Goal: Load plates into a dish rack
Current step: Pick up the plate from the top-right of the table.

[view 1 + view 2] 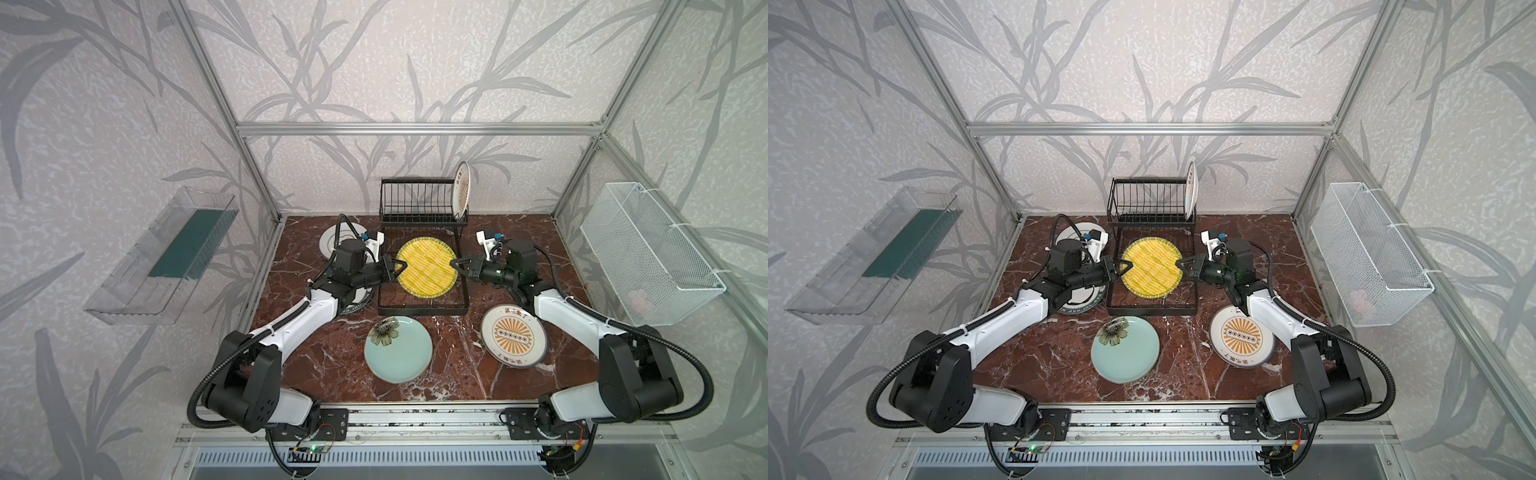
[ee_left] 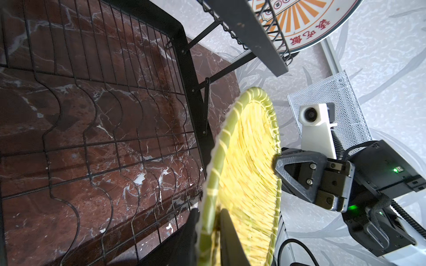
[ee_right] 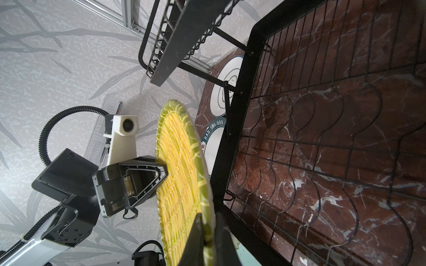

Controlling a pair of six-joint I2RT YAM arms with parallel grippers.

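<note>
Both top views: left end effector (image 1: 401,266) and right end effector (image 1: 455,264) clamp the round yellow striped plate (image 1: 426,266) over the black wire dish rack (image 1: 422,311); white sunburst plate (image 1: 461,189) slotted upright behind.

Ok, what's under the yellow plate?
Only the rack's wire base, table showing through. The plate hangs clear, left gripper and right gripper gripping its rim. Both top views hide the patch beneath.

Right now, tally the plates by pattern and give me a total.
orange sunburst plates: 2
yellow striped plate: 1
mint flower plate: 1
lettered-rim plate: 1
ringed-emblem plate: 1
total: 6
</note>
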